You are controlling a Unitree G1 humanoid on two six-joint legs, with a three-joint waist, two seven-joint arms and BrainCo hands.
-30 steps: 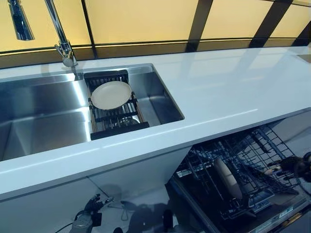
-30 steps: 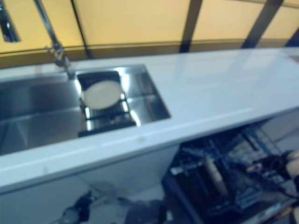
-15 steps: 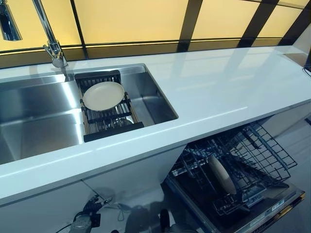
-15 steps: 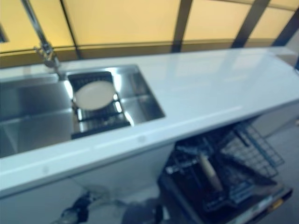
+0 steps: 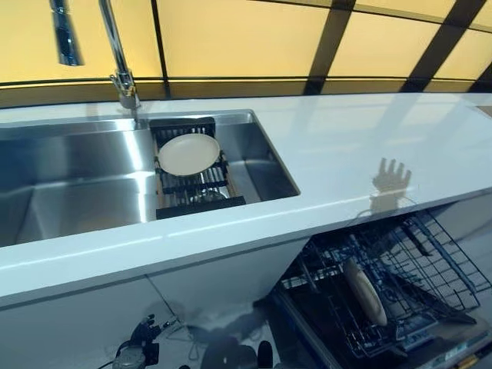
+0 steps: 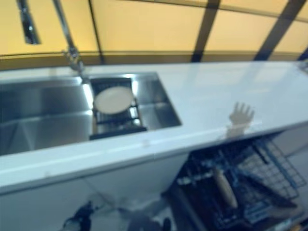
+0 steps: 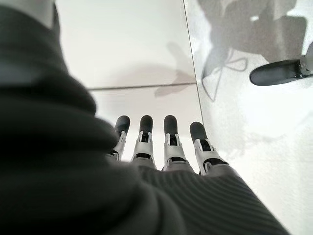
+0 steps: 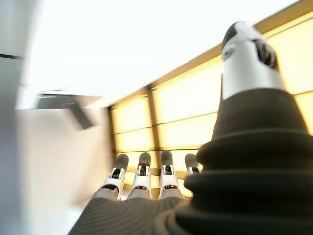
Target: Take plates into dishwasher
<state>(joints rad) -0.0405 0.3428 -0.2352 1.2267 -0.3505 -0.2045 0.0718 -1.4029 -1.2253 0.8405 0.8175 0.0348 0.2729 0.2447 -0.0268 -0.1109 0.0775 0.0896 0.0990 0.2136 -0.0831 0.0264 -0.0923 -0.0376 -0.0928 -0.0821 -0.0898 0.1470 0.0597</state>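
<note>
White tabletop before yellow wall panels, with a steel sink set into it and a tap behind. Below the tabletop's front edge, the open dishwasher, its lower wire basket pulled out. Black drain rack spanning the sink, carrying one pale plate lying flat, well apart from either hand's fingers. Second plate standing on edge among the dishwasher's tines, no fingers near it. Right hand: a second ago at the basket's far side, now lifted clear of it, fingers straight and released, holding nothing, pointing toward the yellow panels. Left hand: below the tabletop, in front of the cabinet, fingers relaxed, empty. The view itself has also shifted. Judgement: one plate is loaded and the hand freed; the sink plate is next.
</note>
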